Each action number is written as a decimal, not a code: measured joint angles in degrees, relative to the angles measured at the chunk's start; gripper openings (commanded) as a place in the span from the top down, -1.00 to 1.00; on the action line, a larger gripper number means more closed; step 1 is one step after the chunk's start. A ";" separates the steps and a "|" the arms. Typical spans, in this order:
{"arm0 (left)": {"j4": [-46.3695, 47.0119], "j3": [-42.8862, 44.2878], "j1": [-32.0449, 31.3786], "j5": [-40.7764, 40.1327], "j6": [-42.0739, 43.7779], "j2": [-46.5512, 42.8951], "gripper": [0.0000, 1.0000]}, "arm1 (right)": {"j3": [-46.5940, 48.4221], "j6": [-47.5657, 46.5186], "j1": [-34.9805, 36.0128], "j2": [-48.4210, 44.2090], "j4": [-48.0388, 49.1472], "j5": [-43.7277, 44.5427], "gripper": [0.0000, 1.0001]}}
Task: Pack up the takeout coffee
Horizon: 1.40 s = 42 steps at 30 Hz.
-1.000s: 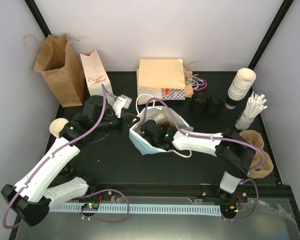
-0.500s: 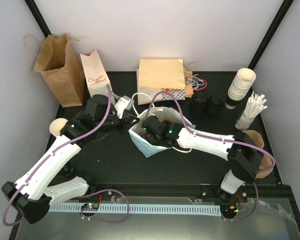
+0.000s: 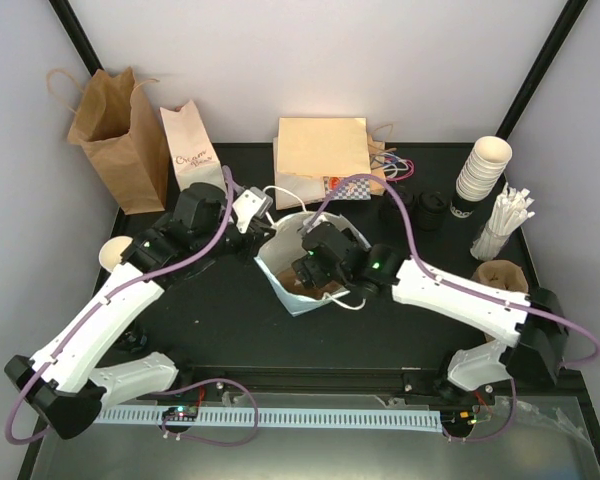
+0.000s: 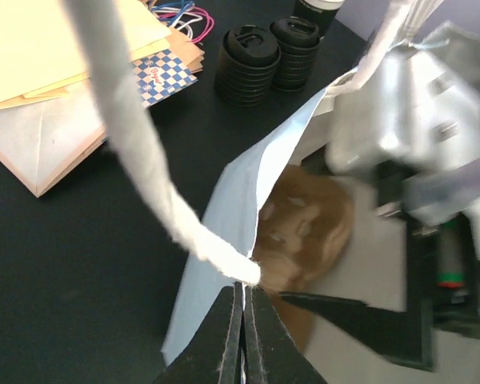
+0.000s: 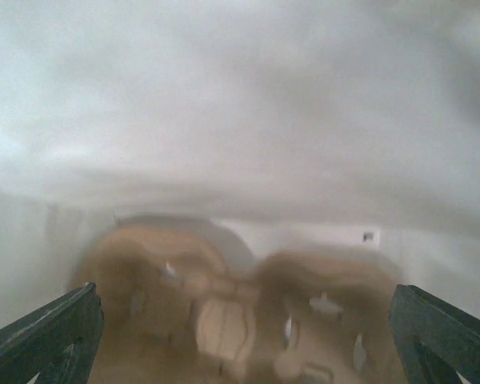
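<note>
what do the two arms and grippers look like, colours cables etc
The left arm and right arm have white shell links, black joints and bases, and a purple cable looping along each. Small green lights glow on the right arm. The left gripper has thin, dark, tapered fingers.

I have the left arm (image 3: pixel 100 320) folded back at its elbow in the near left corner. From there its long link runs far and to the right, up to a wrist close to the middle of the table. The left gripper (image 4: pixel 243 298) points right, its jaws pressed tight together on the rim of the white bag (image 4: pixel 236 200). The right arm (image 3: pixel 460 295) bends at its elbow on the near right side and stretches its forearm left toward the centre. At its end the right gripper (image 5: pixel 244 336) tips downward, jaws spread as wide as they go, the two dark fingers (image 5: pixel 48 336) far apart and holding nothing.
</note>
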 measured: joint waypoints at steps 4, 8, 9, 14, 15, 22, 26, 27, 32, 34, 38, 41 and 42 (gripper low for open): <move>-0.39 0.39 -0.59 -1.51 1.79 0.90 0.97 | 0.87 -0.52 0.02 -4.48 -0.48 0.46 -1.00; -0.24 0.39 -1.38 -3.74 4.09 0.42 0.97 | 0.55 -0.66 0.02 -9.90 0.07 0.33 -1.00; -0.13 0.39 -1.66 -4.59 4.76 0.15 0.97 | 0.33 -0.68 0.04 -11.61 0.52 0.24 -1.00; -0.28 2.05 -2.45 -9.01 8.66 -0.20 0.96 | -0.15 -0.59 0.04 -18.05 2.19 -0.46 -0.99; -0.39 2.67 -2.49 -9.60 9.33 0.04 0.94 | -0.13 -0.46 0.04 -18.40 2.16 -0.44 -0.97; -0.94 4.94 -4.81 -10.23 12.11 3.34 0.94 | 1.38 2.23 0.00 -17.35 1.81 5.33 -0.93; -1.25 4.94 -6.32 -12.44 12.87 4.81 0.96 | 2.80 2.01 0.00 -18.25 4.39 7.76 -0.94; -1.38 4.92 -6.36 -13.46 13.09 4.85 0.96 | 3.48 1.84 0.00 -18.60 4.63 8.15 -0.94; 1.40 1.68 -6.36 -15.52 15.52 2.80 0.96 | 4.52 2.03 0.00 -20.15 3.04 9.68 -0.95; 2.99 -1.11 -6.40 -14.43 16.24 1.05 0.96 | 2.40 2.93 0.00 -20.79 1.57 9.60 -0.94; 5.84 -5.42 -7.04 -12.41 16.37 -1.62 0.96 | -5.70 6.14 0.00 -21.94 -3.21 7.32 -0.93; 7.23 -6.67 -7.61 -11.78 16.11 -2.71 0.96 | -12.35 8.57 0.02 -22.97 -5.97 3.91 -0.92; 7.48 -6.82 -7.87 -11.67 15.91 -2.95 0.96 | -13.99 9.09 0.02 -23.41 -6.78 2.84 -0.91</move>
